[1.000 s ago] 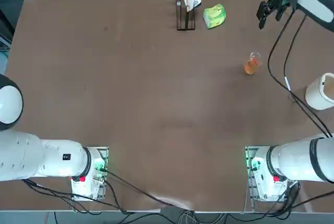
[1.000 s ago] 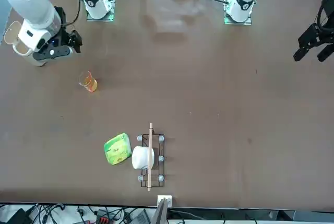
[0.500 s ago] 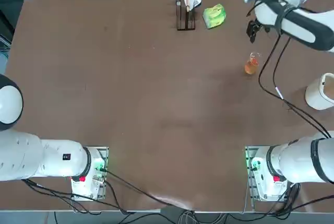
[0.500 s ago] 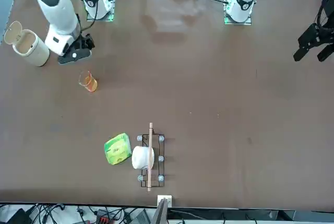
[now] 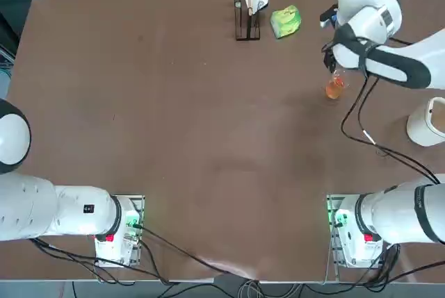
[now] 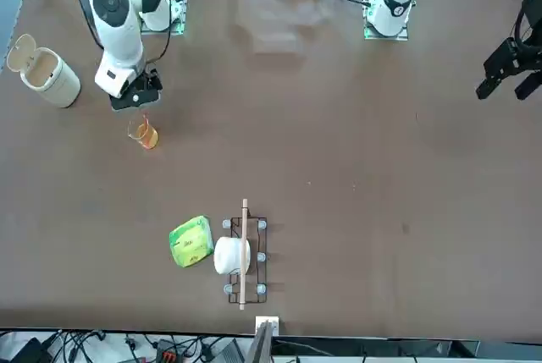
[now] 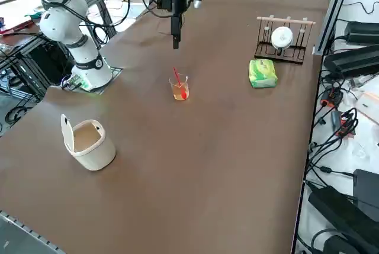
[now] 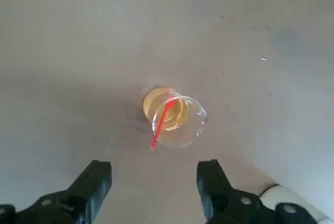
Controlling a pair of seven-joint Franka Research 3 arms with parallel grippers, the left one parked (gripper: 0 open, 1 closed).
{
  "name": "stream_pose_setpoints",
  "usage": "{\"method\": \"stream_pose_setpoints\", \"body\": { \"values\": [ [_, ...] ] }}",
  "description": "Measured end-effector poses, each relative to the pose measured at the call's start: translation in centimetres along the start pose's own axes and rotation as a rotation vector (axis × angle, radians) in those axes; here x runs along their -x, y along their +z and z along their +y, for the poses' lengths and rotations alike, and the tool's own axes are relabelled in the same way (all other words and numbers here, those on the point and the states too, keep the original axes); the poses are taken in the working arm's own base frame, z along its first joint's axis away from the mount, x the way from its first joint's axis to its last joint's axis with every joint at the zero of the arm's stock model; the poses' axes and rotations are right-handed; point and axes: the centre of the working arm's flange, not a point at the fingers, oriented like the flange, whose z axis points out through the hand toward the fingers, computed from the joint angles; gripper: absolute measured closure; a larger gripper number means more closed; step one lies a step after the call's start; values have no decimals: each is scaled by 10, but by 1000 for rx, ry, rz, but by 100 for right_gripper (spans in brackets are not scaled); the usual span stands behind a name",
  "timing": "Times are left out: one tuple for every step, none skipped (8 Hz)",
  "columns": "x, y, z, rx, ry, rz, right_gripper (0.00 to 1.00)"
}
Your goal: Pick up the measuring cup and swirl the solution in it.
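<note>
In the front view, see a smooth brown bench [image 6: 339,168] filling most of the frame, with faint pale glare near the top centre. Beyond its edge at the bottom of that view, find a pale strip of room crowded with dark cables [image 6: 80,346]; in the right side view, find black boxes [image 7: 349,218] on a white surface at the right. Count one measuring cup [image 6: 143,133], upright on the bench at upper left of the front view, with the orange solution [image 8: 175,115] and one red stick [image 8: 162,122] inside. Count also one white lidded container [image 6: 52,77], open, farther toward the upper-left corner; one green-yellow lump [image 6: 191,241] at lower left of centre; and one dark wire rack [image 6: 261,260] just beside it, with one white round piece [image 6: 229,255] and one pale rod [image 6: 243,278]. At upper left, just above the cup in the front view, find the right gripper [image 8: 155,166], pointing down. Count two fingers [image 8: 94,185], spread wide apart, holding nothing and apart from the cup.
</note>
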Motion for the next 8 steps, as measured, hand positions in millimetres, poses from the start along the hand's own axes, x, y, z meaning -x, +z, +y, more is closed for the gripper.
{"method": "stream_pose_setpoints", "body": {
  "values": [
    [4,14,-6,-1,-12,17,2],
    [9,28,-10,-13,-16,39,3],
    [15,43,-12,-25,-17,55,4],
    [20,56,-14,-25,-29,61,5],
    [24,68,-15,-11,-50,56,6],
    [25,77,-13,14,-74,46,8],
    [25,84,-10,33,-92,37,9],
    [25,90,-8,45,-102,29,10]
  ]
}}
